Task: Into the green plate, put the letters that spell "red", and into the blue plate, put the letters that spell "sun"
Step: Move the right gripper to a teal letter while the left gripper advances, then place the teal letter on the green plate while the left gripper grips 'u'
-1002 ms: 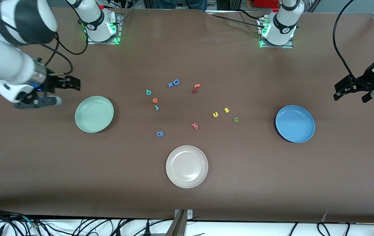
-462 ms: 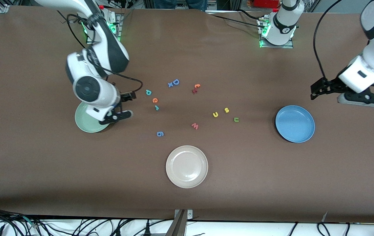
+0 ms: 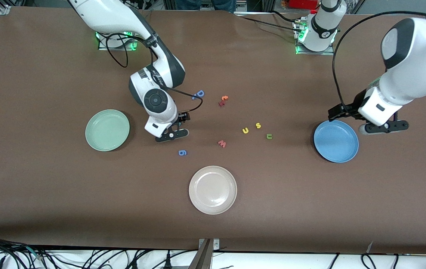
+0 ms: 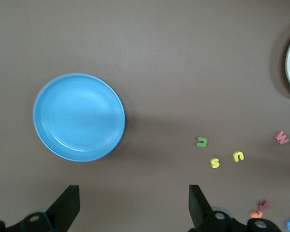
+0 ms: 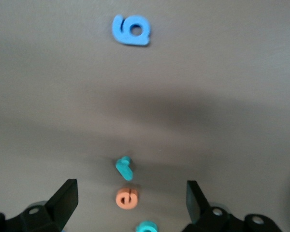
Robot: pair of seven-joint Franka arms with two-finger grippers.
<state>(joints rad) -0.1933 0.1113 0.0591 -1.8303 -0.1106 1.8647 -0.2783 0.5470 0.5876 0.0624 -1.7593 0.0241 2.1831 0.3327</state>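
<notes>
My right gripper (image 3: 181, 118) hangs open over the letters that spell "red", and the arm hides them in the front view. The right wrist view shows the orange e (image 5: 127, 198) between the open fingers of the right gripper (image 5: 130, 193), with the teal r (image 5: 124, 168) and teal d (image 5: 146, 227) beside it. The green plate (image 3: 107, 130) is empty. My left gripper (image 3: 342, 112) is open and empty above the blue plate's (image 3: 336, 141) rim. The yellow u (image 3: 245, 130), yellow s (image 3: 258, 125) and green n (image 3: 269, 136) lie mid-table.
A beige-white plate (image 3: 212, 189) sits nearest the front camera. A salmon w (image 3: 222, 143) and a blue 6-shaped piece (image 3: 182, 152) lie between it and the letters. A blue D (image 3: 200, 93) and an orange and dark-red pair (image 3: 223, 100) lie nearer the bases.
The right arm swept from the table's end, past the green plate, to above the d, e, r. The left arm swung in toward the blue plate. Both grippers stayed open.
</notes>
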